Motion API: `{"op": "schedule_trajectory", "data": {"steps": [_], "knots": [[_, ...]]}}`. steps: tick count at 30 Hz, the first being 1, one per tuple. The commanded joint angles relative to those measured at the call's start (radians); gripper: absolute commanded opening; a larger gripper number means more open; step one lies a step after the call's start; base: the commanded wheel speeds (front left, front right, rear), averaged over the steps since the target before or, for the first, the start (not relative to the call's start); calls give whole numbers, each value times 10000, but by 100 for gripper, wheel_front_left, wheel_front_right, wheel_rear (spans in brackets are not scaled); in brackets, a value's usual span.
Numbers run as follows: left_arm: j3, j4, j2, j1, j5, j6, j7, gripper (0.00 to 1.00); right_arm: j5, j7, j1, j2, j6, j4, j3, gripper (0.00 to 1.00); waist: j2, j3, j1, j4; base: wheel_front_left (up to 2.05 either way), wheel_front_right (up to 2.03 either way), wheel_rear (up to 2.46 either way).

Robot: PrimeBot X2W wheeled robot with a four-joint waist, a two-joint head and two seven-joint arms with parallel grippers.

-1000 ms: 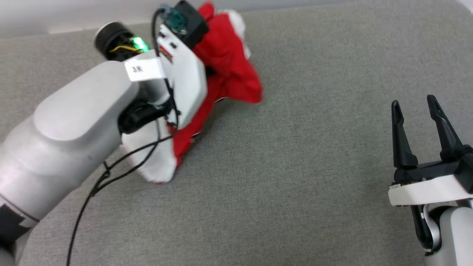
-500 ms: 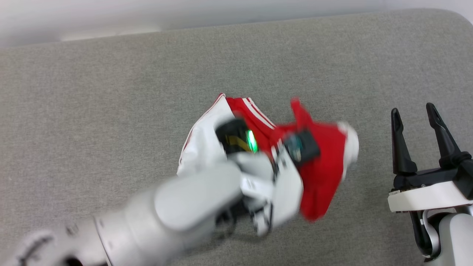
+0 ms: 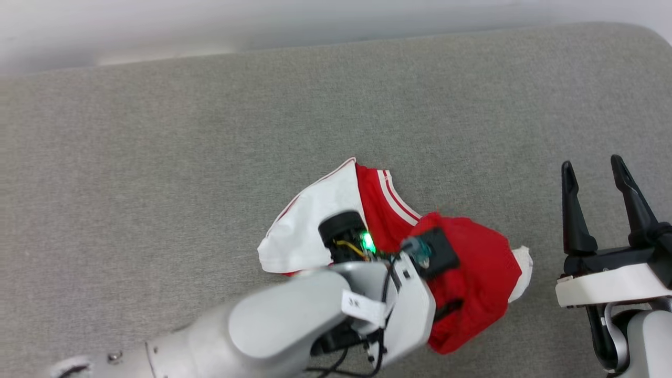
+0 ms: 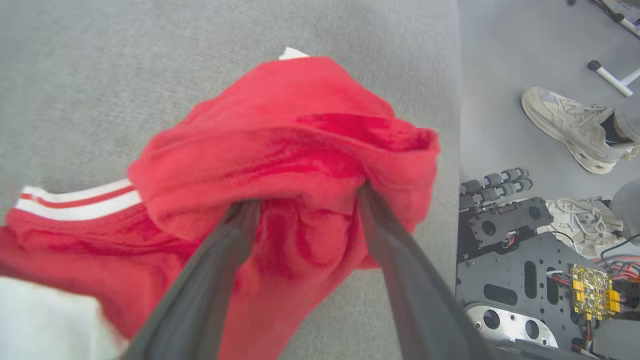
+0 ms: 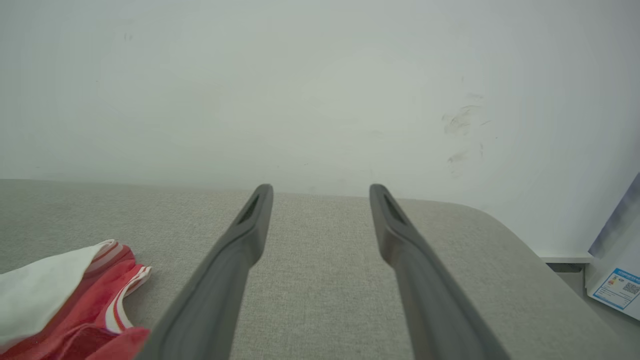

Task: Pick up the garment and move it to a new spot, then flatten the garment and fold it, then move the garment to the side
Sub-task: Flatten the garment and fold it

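Note:
The garment (image 3: 472, 262) lies crumpled on the grey table, near the front and right of the middle. Its white sleeve (image 3: 310, 231) spreads to the left and its red body bunches to the right. My left wrist (image 3: 404, 294) hangs over it, hiding the fingers from the head view. In the left wrist view my left gripper (image 4: 306, 196) is open, its fingertips buried under a raised red fold of the garment (image 4: 280, 135), with cloth bulging between them. My right gripper (image 3: 591, 165) stands open and empty just right of the garment. In the right wrist view the right gripper (image 5: 321, 190) has the garment (image 5: 65, 295) at its lower left.
The padded grey table (image 3: 157, 157) ends at a white wall (image 5: 320, 90) on the far side. Past its near edge lies the floor with a person's shoes (image 4: 570, 125) and a dark machine base with a circuit board (image 4: 592, 292). A box (image 5: 617, 270) stands by the far right corner.
My left arm swung the garment from the far left of the table to the near middle and set it down. Its jaws have spread apart. The right arm stayed put.

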Motion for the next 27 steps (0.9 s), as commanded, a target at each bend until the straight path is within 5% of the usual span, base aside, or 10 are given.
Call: {"op": "schedule_trajectory", "data": {"steps": [1, 10, 20, 27], "knots": [[114, -68, 134, -235, -179, 4, -171, 100, -36, -21, 134, 31, -3, 23, -51, 100, 0, -180, 0, 137, 0, 0, 0], [1352, -226, 1449, -1798, -802, 53, -259, 100, -48, -21, 399, 94, -5, -37, -121, 100, 0, -629, 0, 436, 0, 0, 0], [706, -198, 2859, -2441, -2051, 16, 2956, 100, -7, -19, 337, 91, -3, -196, -76, 100, 0, -384, 0, 308, 0, 0, 0], [120, -757, 3159, -2032, -2291, 9, 4027, 100, 21, -21, 62, 145, -3, -310, -83, 100, 0, 116, 0, 49, 0, 0, 0]]}}
